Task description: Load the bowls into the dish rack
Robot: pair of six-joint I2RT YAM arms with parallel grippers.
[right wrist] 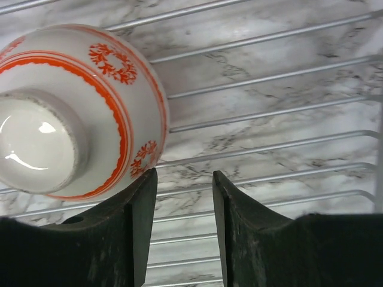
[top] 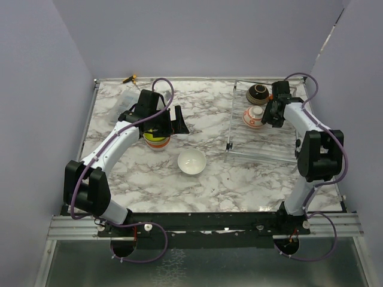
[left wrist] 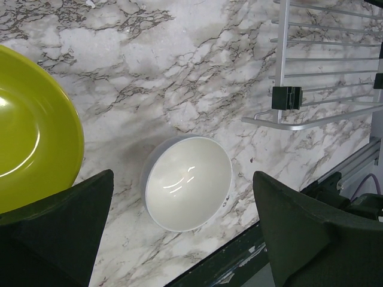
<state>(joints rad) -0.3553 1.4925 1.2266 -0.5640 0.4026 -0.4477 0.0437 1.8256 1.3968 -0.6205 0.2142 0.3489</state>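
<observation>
- Bowls, top view: dark brown bowl (top: pixel 258 94) and patterned bowl (top: pixel 253 116) sit in the dish rack (top: pixel 269 143), far right. White bowl (top: pixel 192 162) on the marble table (top: pixel 239 179), mid-field. Lime green bowl (top: pixel 152 136) stacked on another bowl, under left gripper (top: pixel 166 125).
- Left arm reaches forward, elbow bent. Right arm folds over the rack, right gripper (top: pixel 267 113) beside patterned bowl.
- Left wrist: jaws spread wide, holding nothing; white bowl seen below between them.
- Right wrist: jaws a narrow gap apart, empty. Patterned bowl on the bars, foot ring toward camera, just beside one finger.
</observation>
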